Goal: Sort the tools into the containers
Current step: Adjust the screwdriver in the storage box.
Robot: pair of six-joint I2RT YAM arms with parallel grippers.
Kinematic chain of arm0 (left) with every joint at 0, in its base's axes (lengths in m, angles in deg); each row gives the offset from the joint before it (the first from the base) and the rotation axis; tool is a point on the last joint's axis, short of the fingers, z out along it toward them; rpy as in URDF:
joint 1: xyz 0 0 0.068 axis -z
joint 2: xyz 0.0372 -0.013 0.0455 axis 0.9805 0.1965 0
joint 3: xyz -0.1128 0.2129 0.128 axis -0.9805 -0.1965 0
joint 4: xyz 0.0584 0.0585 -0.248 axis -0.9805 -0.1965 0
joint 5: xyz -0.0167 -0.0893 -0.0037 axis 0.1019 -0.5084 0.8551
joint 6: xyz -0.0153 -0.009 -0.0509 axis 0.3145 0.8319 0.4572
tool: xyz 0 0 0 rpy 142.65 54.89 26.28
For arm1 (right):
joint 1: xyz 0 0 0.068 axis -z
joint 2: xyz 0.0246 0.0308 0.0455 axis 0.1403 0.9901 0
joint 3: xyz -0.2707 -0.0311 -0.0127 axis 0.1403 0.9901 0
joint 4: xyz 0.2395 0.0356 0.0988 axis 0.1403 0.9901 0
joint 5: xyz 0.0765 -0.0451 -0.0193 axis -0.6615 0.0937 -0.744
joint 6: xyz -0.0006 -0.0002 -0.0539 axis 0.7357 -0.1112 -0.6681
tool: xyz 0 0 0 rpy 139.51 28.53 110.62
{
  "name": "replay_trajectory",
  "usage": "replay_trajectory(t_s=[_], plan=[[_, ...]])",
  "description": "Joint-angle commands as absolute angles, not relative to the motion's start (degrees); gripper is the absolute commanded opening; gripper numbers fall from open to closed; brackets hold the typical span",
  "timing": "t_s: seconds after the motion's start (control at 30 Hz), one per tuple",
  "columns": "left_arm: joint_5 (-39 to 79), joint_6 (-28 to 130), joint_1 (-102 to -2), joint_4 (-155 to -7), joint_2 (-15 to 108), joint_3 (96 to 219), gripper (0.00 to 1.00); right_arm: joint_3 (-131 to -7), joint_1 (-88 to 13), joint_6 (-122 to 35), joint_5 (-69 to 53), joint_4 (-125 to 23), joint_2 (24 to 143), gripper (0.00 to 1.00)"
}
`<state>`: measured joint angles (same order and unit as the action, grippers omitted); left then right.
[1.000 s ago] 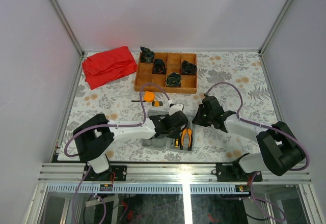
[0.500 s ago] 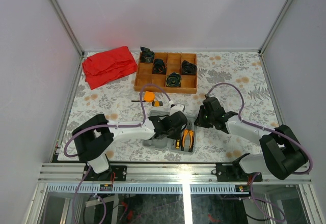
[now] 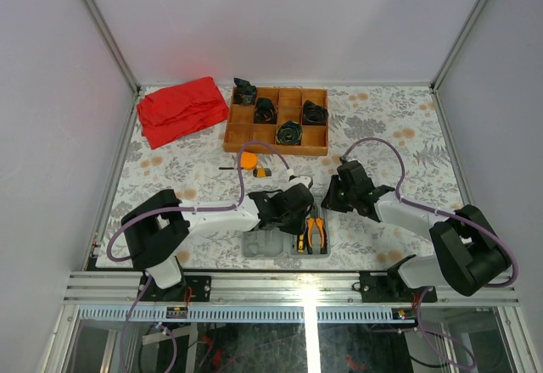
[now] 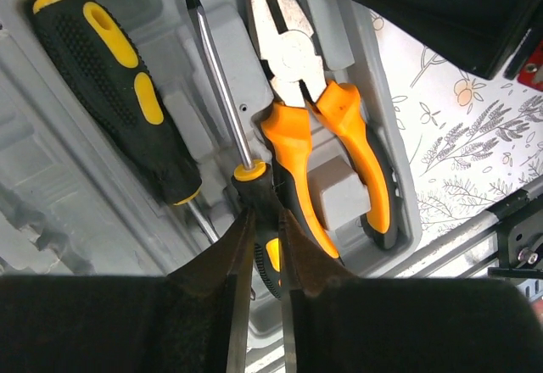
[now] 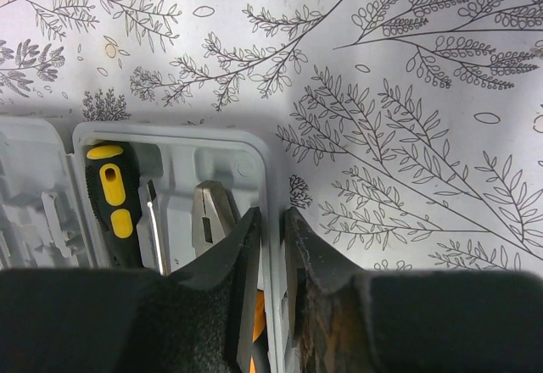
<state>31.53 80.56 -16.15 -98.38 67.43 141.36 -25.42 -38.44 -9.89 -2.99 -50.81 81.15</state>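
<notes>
Left hand (image 4: 265,220) is pinched shut on the black-and-yellow handle of the slim screwdriver (image 4: 219,85), which lies in the grey case (image 5: 170,131) just left of the orange pliers (image 4: 293,148). Right hand (image 5: 271,214) clamps the case's right wall. Case sits near the table's (image 5: 407,93) near edge, with a second screwdriver (image 4: 110,85) inside, further left.

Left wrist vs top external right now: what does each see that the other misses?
Left wrist only: left claw pinching the slim screwdriver's handle, beside a fat black-and-yellow screwdriver lying in its recess. Top external only: wooden tray, red cloth, orange tape measure on the table. Both: orange pliers in the grey case.
</notes>
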Motion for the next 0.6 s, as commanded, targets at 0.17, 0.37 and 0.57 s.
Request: replay_trajectory(t_s=[0.17, 0.37, 0.57], plan=[[27.36, 79.47, -15.68, -103.25, 67.71, 142.81, 0.0, -24.33, -38.21, -9.91, -1.14, -52.87, 82.38, 0.22], [29.98, 80.54, -15.75, -105.3, 68.29, 142.42, 0.0, -24.31, -38.22, -9.81, -0.26, -50.86, 80.29, 0.24], [33.99, 81.76, -16.06, -107.81, 67.65, 141.89, 0.0, -23.83, -38.22, -9.19, 0.65, -48.47, 78.44, 0.23]])
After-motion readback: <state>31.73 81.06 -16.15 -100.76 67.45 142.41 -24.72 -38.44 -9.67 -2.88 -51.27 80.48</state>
